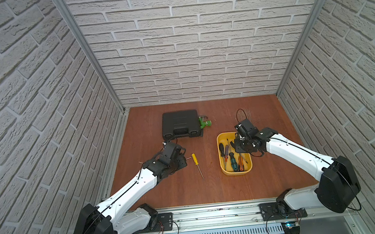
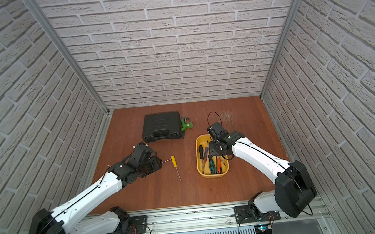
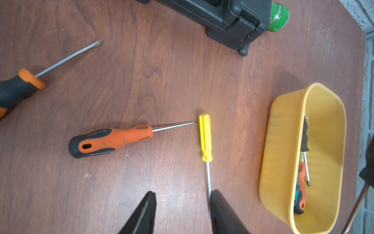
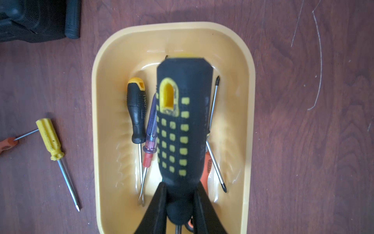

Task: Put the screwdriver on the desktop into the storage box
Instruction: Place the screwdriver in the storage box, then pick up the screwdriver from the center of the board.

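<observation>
Evidently the right gripper (image 4: 180, 189) is clamped on the narrow neck of a black screwdriver (image 4: 182, 121), with the handle pointing out ahead and directly above the box (image 4: 97, 105). Held lengthwise like this, it lines up with the tools already lying along the box, so I judge release to be the step in hand. In both top views the box (image 1: 222, 163) sits right of centre on the surface (image 1: 189, 188), and this gripper is over its upper half.

The left gripper (image 3: 182, 194) hangs low over the surface, its fingers partly apart with nothing between them. The shaft of a yellow screwdriver (image 3: 205, 137) runs just beside one finger (image 3: 220, 206); I cannot tell whether they touch. That tool lies mid-frame in a top view (image 1: 194, 159), left of the box and well placed for a pick. An orange screwdriver (image 3: 113, 139) lies with its tip at the yellow handle, and a second orange one (image 3: 20, 85) lies further off. Both are mostly hidden under the left arm from above. The case (image 1: 180, 124) stands apart, above centre.
</observation>
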Action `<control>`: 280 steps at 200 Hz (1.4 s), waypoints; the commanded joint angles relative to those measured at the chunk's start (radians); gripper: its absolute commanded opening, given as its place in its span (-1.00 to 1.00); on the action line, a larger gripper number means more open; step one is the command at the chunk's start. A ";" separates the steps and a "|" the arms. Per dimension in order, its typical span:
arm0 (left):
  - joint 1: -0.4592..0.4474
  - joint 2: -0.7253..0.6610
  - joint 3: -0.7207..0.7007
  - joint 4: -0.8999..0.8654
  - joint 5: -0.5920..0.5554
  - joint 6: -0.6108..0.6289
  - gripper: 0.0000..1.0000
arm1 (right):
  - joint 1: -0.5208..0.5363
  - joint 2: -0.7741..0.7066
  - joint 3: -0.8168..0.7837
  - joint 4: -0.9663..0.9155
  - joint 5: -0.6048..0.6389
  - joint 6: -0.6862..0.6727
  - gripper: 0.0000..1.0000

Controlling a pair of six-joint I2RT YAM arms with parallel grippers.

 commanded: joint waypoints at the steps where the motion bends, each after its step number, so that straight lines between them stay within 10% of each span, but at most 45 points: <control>1: -0.010 0.015 0.007 0.026 -0.001 0.005 -0.05 | -0.005 0.033 -0.002 0.031 0.010 -0.025 -0.79; 71: -0.018 0.037 0.022 0.028 0.001 0.012 -0.04 | -0.004 0.081 0.038 0.022 -0.011 -0.051 -0.08; 280: -0.025 0.049 0.015 0.020 -0.018 0.025 -0.04 | 0.173 -0.041 0.037 0.101 -0.031 0.006 -0.26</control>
